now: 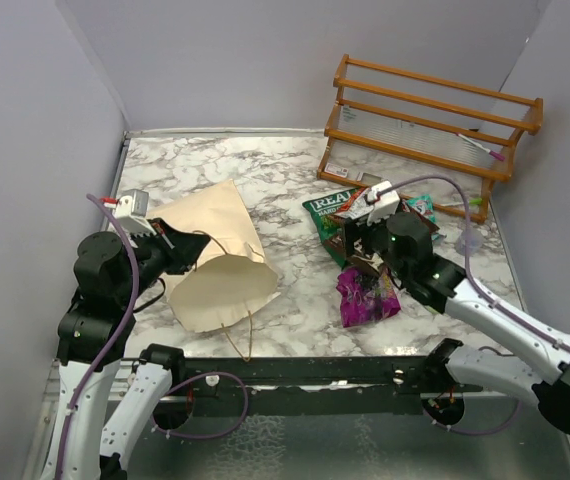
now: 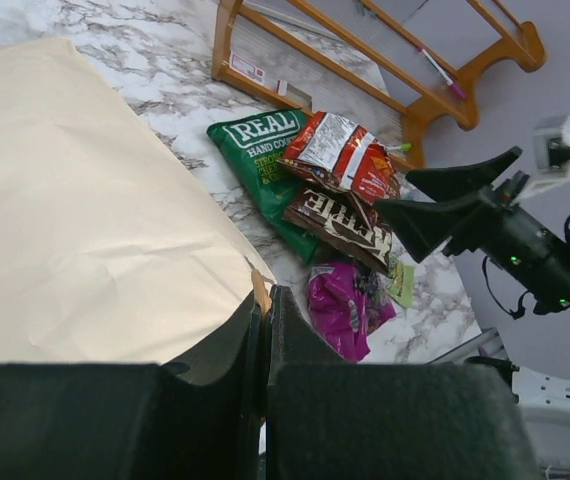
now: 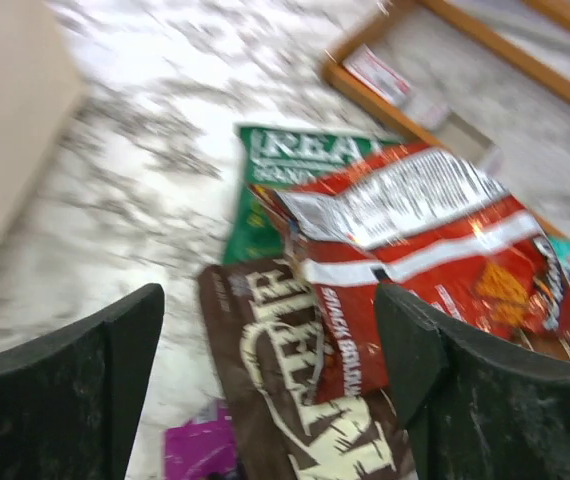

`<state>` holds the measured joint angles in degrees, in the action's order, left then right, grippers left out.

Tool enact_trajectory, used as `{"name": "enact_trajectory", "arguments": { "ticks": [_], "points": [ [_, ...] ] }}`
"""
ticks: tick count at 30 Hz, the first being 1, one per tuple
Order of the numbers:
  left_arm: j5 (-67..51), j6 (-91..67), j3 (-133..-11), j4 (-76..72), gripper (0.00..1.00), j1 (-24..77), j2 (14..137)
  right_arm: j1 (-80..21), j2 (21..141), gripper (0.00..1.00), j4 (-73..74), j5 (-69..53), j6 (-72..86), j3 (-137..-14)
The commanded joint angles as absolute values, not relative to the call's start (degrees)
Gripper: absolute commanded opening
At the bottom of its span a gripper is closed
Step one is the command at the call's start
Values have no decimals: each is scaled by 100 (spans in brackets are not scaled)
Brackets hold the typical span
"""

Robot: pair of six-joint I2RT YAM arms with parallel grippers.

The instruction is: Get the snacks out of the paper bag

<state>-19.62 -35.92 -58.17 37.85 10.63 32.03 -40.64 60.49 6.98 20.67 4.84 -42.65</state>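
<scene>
The cream paper bag lies on its side on the marble table, mouth toward the near edge; it also fills the left of the left wrist view. My left gripper is shut on the bag's handle. Snacks lie in a pile right of the bag: a green packet, a red packet, a dark brown packet and a magenta packet. My right gripper is open above the brown packet and the red packet, holding nothing.
An orange wooden rack stands at the back right. A teal packet lies beside it. A clear plastic cup lies near the right wall. Grey walls close in the table on three sides.
</scene>
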Motion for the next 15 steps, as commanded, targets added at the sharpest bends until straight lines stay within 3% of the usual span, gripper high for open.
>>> {"name": "enact_trajectory", "arguments": {
  "ticks": [1,6,11,15],
  "points": [
    [-2105,-3310,-6011,3550,0,1063,3060,-4084,5273,88,-178,-262,-19,-3830],
    [-2001,-3188,-5810,3267,0,1063,2724,-4673,5101,89,-1223,-1476,-205,-3402],
    [-1966,-3280,-5421,2840,0,1063,2359,-6150,5685,85,-2828,-1209,-530,-3071],
    [-1708,-3376,-5163,2729,0,1063,2037,-7092,6960,73,-4126,-724,-475,-3338]
  ]
}}
